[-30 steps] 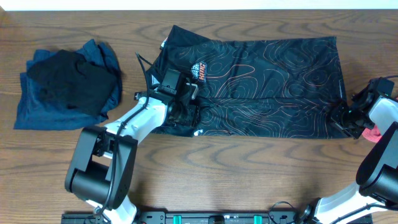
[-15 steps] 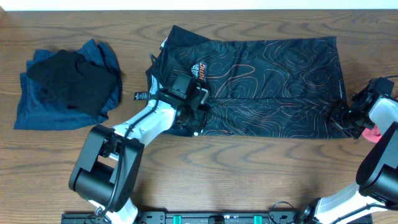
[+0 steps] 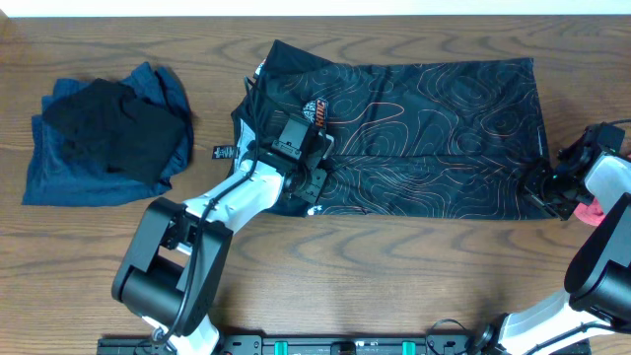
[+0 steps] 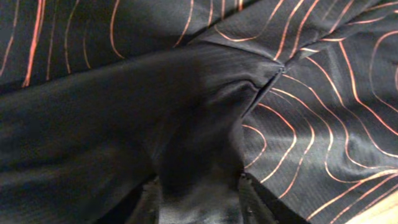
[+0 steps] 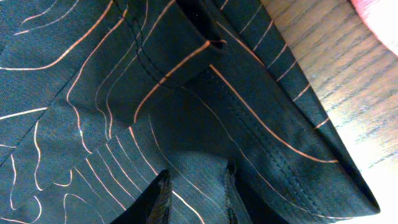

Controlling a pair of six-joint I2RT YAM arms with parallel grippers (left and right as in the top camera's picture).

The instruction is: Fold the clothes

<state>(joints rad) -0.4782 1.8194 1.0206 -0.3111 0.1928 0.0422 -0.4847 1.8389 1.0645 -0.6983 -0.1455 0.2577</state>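
Black shirt [image 3: 424, 138] lies spread across the middle-right of my table [image 3: 394, 286], my left gripper [image 4: 199, 190] closing on a bunched fold at its near-left part, my right gripper [image 5: 196, 183] resting part open at its near-right hem, blue-and-black clothes pile [image 3: 108, 133] well apart at left.

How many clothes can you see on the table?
3: the black shirt with orange lines spread out in the middle, a blue garment crumpled at the left, and a black garment lying on top of it. More may be hidden underneath.
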